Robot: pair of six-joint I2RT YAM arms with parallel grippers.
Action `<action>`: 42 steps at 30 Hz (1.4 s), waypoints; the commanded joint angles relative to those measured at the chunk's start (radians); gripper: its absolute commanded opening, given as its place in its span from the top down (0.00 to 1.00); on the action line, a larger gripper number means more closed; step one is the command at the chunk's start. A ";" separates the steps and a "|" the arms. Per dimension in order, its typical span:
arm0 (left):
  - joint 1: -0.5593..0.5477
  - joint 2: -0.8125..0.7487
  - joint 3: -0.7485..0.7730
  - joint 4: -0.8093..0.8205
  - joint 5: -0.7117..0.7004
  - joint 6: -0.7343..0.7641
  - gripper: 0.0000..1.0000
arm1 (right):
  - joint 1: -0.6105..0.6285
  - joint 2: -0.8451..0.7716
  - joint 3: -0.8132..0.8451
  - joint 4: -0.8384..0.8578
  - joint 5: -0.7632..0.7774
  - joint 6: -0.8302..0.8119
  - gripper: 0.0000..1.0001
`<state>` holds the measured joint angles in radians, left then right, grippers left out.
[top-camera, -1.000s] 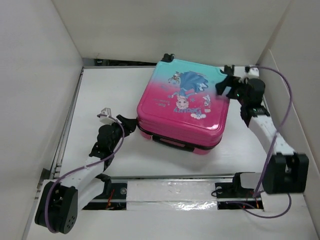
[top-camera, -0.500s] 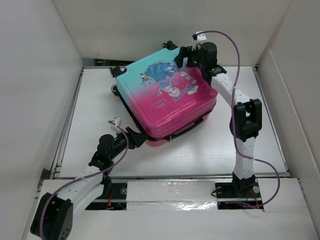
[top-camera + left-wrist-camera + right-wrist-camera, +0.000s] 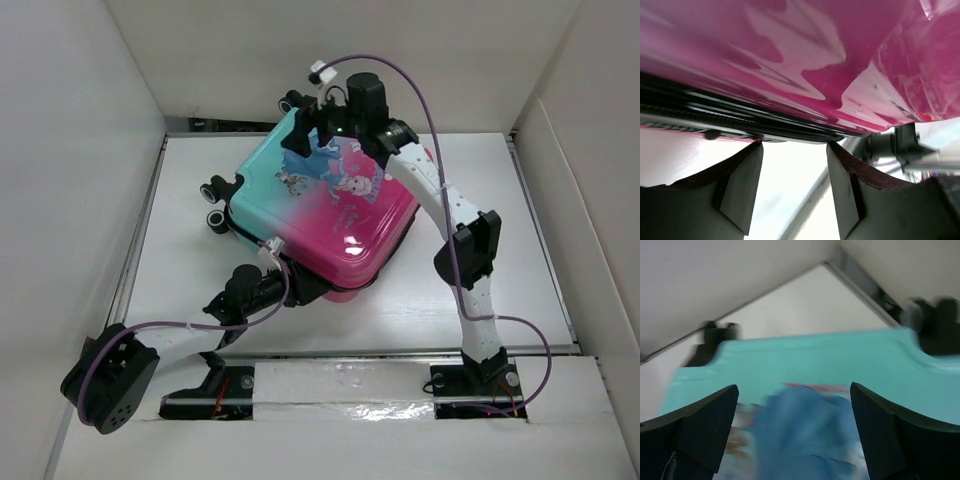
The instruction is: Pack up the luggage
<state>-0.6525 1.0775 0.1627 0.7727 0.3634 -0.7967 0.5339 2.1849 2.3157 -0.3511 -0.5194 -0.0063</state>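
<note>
The luggage (image 3: 320, 205) is a closed hard-shell suitcase, pink fading to teal, with a cartoon princess on its lid. It lies flat and turned on the table, black wheels (image 3: 214, 190) pointing left. My left gripper (image 3: 283, 285) is open at the suitcase's near pink edge; in the left wrist view its fingers (image 3: 742, 187) stand just below the black zipper seam (image 3: 755, 125). My right gripper (image 3: 312, 135) is open above the teal end; the right wrist view shows the teal lid (image 3: 805, 362) between the wide-apart fingers (image 3: 702, 427).
White walls (image 3: 80, 150) enclose the table on the left, back and right. A metal rail (image 3: 350, 355) runs along the near edge by the arm bases. Another wheel pair (image 3: 293, 100) sits at the suitcase's far corner near the back wall.
The suitcase has turned further counterclockwise, its wheels swinging from the back toward the left. My right gripper swept left over the teal end. My left gripper moved right to the pink edge.
</note>
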 commanded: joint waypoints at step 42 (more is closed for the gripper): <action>0.086 -0.179 0.173 -0.159 -0.213 0.047 0.49 | 0.118 -1.225 -2.069 0.966 0.495 -0.063 0.56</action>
<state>-0.5755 0.9318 0.2943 0.5491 0.1638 -0.7719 0.6605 0.9531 0.1974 0.4751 0.0193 -0.0296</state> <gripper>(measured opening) 0.509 0.437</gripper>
